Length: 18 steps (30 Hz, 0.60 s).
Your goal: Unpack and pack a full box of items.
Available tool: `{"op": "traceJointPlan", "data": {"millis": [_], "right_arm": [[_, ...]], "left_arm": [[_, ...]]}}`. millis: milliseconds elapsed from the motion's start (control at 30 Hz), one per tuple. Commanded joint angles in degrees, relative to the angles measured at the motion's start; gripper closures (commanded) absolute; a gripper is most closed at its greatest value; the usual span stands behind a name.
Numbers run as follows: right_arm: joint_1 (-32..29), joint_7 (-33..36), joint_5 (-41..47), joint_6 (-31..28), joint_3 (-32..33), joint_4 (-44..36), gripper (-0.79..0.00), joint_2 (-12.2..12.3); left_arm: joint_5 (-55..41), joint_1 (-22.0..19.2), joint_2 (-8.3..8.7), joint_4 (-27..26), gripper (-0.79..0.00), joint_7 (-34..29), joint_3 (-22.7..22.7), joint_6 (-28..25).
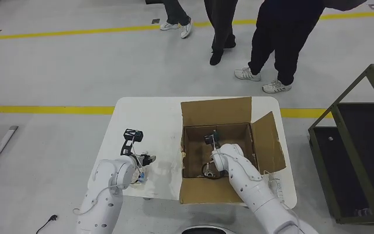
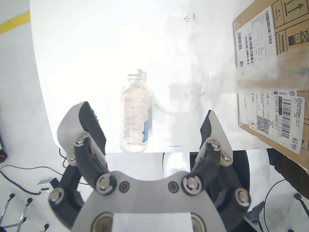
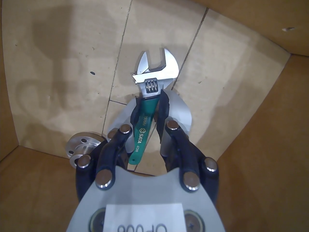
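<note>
the right gripper is pinching the green-handled steel adjustable wrench by its handle, low inside the open brown cardboard box, near a round metal flange. probably unpacking: lift straight up, clear the walls, then swing left. the left gripper hangs spread by the clear plastic bottle lying on the white table.

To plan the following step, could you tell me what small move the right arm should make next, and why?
Probably lift the right claw straight up: it is shut on the wrench inside the box, with walls around it. The bottle lies out on the table and a flange lies in the box, so unpacking seems likely, not certain.
</note>
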Motion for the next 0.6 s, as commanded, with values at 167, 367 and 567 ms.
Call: {"op": "traceJointPlan", "data": {"millis": [167,367,567], "right_arm": [[0.38,-0.44,0.04,-0.17,0.19,0.55,0.000,-0.21],[-0.09,-1.12,0.48,-1.42,1.38,-1.40,0.000,0.03],[-2.86,0.28,-1.20,-4.04,3.23,-10.35,0.000,1.03]], "left_arm": [[0.00,0.00,0.00,0.00,-0.785,0.00,0.00,0.00],[0.00,0.00,0.00,0.00,-0.785,0.00,0.00,0.00],[0.00,0.00,0.00,0.00,-0.785,0.00,0.00,0.00]]}}
